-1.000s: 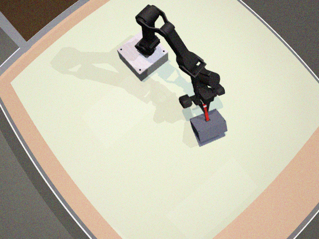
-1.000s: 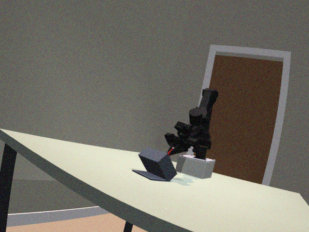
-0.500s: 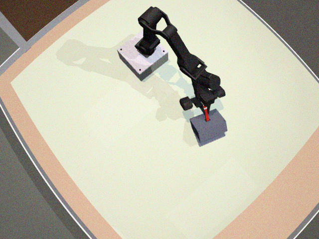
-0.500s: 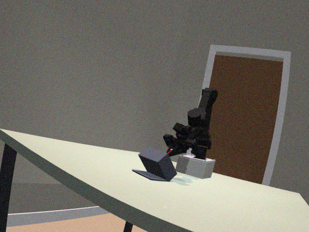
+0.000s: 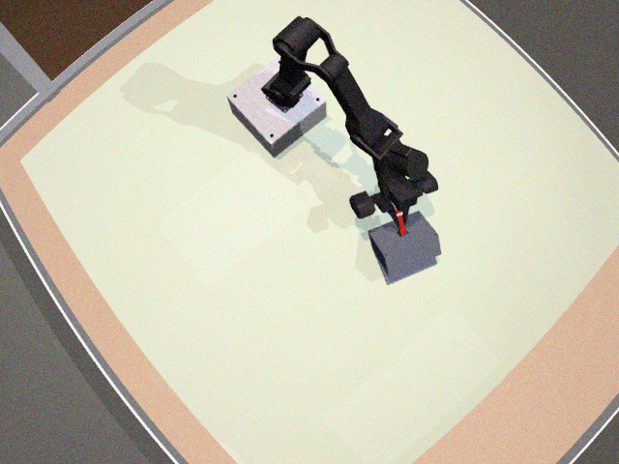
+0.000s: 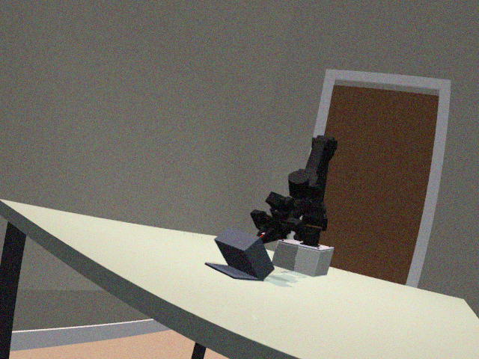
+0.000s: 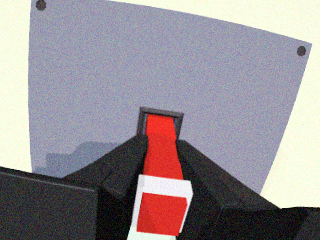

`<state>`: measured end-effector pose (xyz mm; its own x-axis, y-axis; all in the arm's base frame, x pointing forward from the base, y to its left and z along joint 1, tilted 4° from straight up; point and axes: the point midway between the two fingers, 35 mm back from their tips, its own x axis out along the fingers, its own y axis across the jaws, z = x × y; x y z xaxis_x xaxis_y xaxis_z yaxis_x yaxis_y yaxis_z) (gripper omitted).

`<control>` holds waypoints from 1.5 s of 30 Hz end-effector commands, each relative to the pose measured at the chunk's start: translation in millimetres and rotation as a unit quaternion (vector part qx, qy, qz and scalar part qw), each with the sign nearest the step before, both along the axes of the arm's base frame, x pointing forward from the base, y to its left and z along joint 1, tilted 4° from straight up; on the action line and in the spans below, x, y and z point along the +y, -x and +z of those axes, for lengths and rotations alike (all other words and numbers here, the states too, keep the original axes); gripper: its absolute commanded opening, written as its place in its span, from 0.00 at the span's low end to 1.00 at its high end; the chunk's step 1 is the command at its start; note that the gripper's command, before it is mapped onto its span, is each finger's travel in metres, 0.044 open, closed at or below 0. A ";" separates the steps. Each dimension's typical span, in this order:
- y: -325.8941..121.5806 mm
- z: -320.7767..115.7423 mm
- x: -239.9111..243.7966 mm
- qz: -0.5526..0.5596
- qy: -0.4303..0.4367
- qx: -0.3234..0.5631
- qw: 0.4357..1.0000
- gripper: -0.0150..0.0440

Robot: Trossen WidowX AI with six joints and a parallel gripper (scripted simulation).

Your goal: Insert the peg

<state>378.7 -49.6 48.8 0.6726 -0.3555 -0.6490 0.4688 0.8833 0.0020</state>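
The black two-fingered gripper (image 5: 402, 219) (image 6: 266, 238) (image 7: 159, 147) has its jaws pinching the red flat-sided peg with a white band (image 5: 401, 225) (image 6: 261, 235) (image 7: 161, 155), which slants with its lower end in the dark-rimmed rectangular hole (image 7: 143, 120) of the blue-grey sloped panel (image 5: 409, 249) (image 6: 242, 240) (image 7: 90, 80); how deep it sits, I cannot tell

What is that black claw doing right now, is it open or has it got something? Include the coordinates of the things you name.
The gripper (image 5: 401, 219) (image 6: 266, 238) (image 7: 159, 147): closed on the red peg (image 5: 401, 225) (image 6: 261, 235) (image 7: 162, 157), whose far end is at the hole in the sloped panel (image 5: 412, 254) (image 6: 236, 238) (image 7: 90, 75).
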 end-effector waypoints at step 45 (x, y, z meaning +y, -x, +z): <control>4.8 7.9 4.6 0.001 0.000 0.001 1.000 1.00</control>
